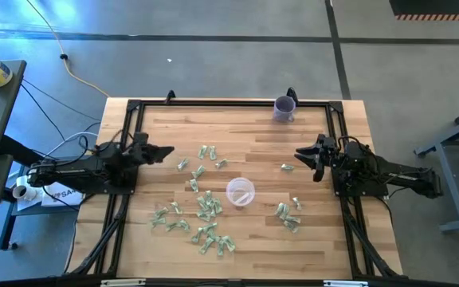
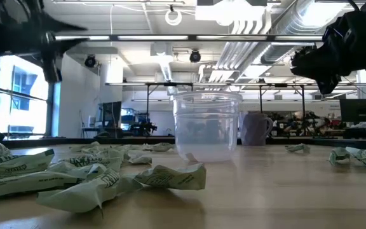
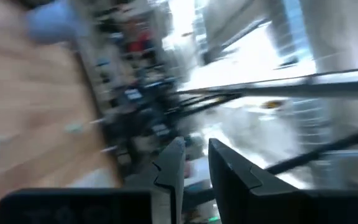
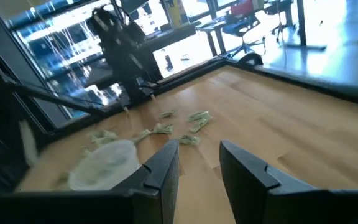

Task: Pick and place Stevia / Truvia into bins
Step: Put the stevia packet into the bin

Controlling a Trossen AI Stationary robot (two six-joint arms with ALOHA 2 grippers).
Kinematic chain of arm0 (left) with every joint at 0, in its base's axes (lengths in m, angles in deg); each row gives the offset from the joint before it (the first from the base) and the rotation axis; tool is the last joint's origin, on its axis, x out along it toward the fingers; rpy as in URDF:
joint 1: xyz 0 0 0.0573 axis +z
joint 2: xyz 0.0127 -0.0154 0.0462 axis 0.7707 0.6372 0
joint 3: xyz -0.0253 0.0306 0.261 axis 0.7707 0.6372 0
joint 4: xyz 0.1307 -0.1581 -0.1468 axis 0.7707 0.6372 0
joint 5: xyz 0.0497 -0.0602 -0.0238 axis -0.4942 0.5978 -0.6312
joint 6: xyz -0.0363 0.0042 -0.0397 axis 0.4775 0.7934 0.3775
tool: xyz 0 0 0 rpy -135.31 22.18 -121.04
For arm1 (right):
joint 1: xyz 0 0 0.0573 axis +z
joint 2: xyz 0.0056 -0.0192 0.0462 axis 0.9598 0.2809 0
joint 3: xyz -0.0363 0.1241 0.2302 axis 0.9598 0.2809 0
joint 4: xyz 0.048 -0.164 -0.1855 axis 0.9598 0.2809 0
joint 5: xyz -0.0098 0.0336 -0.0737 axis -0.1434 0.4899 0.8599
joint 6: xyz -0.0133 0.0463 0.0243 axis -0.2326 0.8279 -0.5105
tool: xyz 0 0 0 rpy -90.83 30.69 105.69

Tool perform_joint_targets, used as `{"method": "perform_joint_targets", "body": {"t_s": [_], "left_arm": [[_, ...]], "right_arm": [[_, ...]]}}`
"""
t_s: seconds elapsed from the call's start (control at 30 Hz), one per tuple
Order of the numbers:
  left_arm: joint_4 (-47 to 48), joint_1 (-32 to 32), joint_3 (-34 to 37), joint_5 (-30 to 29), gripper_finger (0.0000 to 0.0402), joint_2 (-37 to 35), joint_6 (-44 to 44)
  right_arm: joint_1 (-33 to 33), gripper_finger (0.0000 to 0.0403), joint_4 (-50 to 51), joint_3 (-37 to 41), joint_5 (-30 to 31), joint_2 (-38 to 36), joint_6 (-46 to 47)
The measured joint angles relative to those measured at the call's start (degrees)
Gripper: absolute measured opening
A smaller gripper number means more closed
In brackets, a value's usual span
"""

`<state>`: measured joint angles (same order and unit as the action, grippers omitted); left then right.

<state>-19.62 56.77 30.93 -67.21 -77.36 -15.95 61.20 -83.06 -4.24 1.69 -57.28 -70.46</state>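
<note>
Nearest the front edge of the bench (image 1: 309,255), the Stevia / Truvia sachets (image 1: 205,215) lie scattered flat on the wood, thickest left of centre; a smaller cluster (image 1: 288,215) sits to the right of the cup, and a few more lie farther back toward the middle; in the low view the closest sachets (image 2: 75,181) show crumpled and pale green in the foreground. The clear cup (image 1: 240,192) stands upright near the bench's middle, among the sachets but with bare wood just around it; in the low view (image 2: 206,127) one sachet appears to lean at its base. Level with it and farther back, the left end effector (image 1: 168,151) hovers above the left side of the bench, its fingers (image 3: 173,171) slightly parted with a narrow gap and nothing between them; the right end effector (image 1: 303,154) hangs above the right side, fingers (image 4: 166,165) also apart and gripping nothing, with a single sachet (image 1: 287,167) just beside it on the wood. At the far edge stands a purple cup (image 1: 284,108), well apart from everything else.
</note>
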Motion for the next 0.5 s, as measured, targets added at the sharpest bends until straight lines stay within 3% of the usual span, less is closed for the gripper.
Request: {"method": "perform_joint_targets", "body": {"t_s": [0.1,0.2,0.27,0.37,0.5], "left_arm": [[-7.16,0.0,0.0,-4.88,0.0106,0.0,-0.53],[-13.4,0.0,0.0,-11.35,0.0106,0.02,-3.94],[-16.72,0.02,-0.09,-14.83,0.0106,0.0,-6.11],[-18.55,0.02,-0.12,-17.85,0.0106,0.02,-7.64],[-15.41,0.02,-0.78,-18.94,0.0106,0.02,-7.66]], "right_arm": [[-0.02,0.0108,0.0,0.01,3.52,0.01,-6.54],[0.0,0.0108,-0.16,-0.01,7.31,0.01,-7.06],[-0.01,0.0108,-2.62,0.01,10.01,0.03,0.09],[-0.02,0.0108,-8.2,-0.01,11.92,-0.05,18.4],[-0.31,0.0108,-20.01,0.01,18.27,-0.02,28.26]]}}
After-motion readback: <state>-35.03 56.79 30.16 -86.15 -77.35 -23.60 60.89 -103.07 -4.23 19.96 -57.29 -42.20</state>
